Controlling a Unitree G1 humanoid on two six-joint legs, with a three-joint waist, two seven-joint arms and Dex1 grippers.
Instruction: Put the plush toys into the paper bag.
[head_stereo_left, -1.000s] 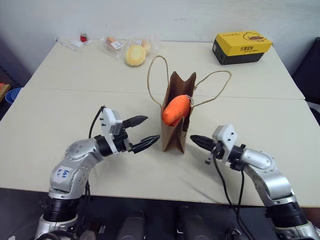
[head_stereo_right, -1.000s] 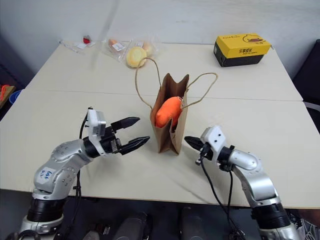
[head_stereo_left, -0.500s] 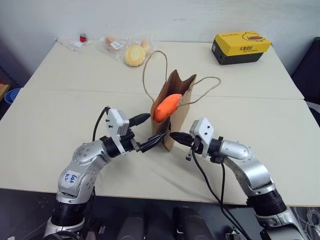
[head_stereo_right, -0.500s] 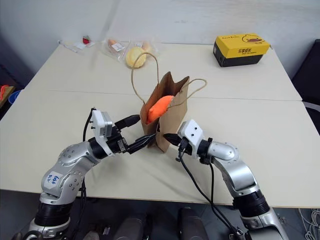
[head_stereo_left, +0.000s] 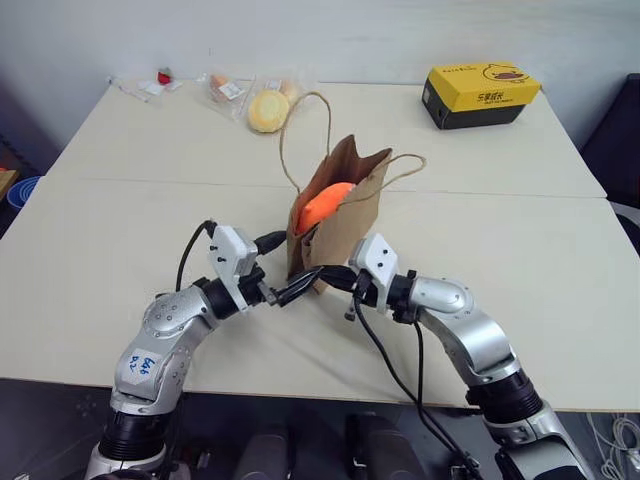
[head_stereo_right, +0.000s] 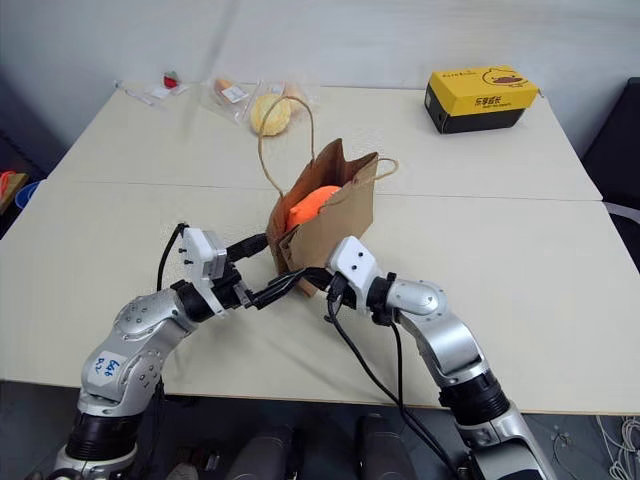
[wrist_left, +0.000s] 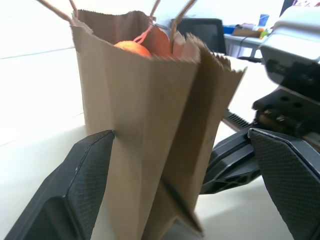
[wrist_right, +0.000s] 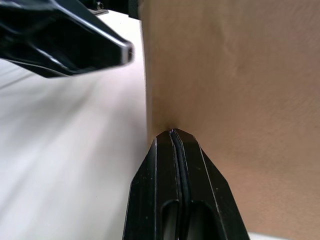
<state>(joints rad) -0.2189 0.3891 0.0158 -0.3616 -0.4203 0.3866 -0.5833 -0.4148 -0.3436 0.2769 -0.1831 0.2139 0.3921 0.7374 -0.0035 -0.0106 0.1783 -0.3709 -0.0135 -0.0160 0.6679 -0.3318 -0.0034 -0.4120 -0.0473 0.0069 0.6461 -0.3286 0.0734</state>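
Both claws meet the paper bag (head_stereo_left: 340, 215): left claw (head_stereo_left: 290, 268) spread astride, right claw (head_stereo_left: 335, 279) pressed together.

head pair: high, looking down | wrists: close | shared: paper bag (head_stereo_left: 340, 215)

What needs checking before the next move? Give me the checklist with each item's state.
1. Orange fish toy in the paper bag: partly, its top shows above the rim. Not ok.
2. Small red-and-white toy bagged: it lies at the table's far left corner. Not ok.
3. Bag upright: it leans toward the robot's left. Not ok.
4. Left gripper open and straddling the bag's near side: ok.
5. Right gripper shut, tips pressed against the bag's side: ok.
6. Handles clear of the bag's mouth: cannot tell.
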